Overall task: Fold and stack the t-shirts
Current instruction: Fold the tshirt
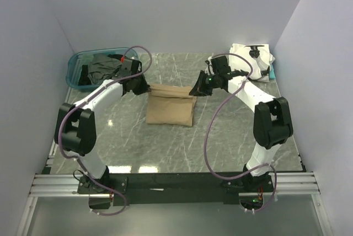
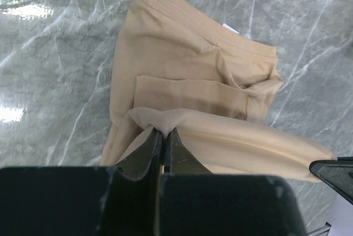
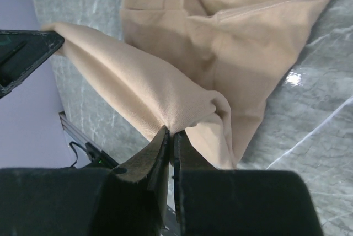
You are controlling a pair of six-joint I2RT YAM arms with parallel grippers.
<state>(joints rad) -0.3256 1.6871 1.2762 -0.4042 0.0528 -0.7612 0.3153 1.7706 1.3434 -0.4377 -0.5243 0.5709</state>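
A tan t-shirt [image 1: 171,109] lies partly folded on the marble table, its far edge lifted. My left gripper [image 1: 144,88] is shut on the shirt's far left corner; the left wrist view shows the cloth [image 2: 193,92] pinched between the gripper [image 2: 164,134] tips. My right gripper [image 1: 196,90] is shut on the far right corner; the right wrist view shows the cloth [image 3: 220,54] pinched in the gripper [image 3: 171,134]. Dark grey and black shirts [image 1: 105,66] lie in the teal bin. A white shirt with black patches [image 1: 252,58] lies at the back right.
The teal plastic bin [image 1: 74,65] stands at the back left. Purple cables loop over both arms. The table's front edge carries a metal rail [image 1: 176,183]. White walls enclose the table on three sides.
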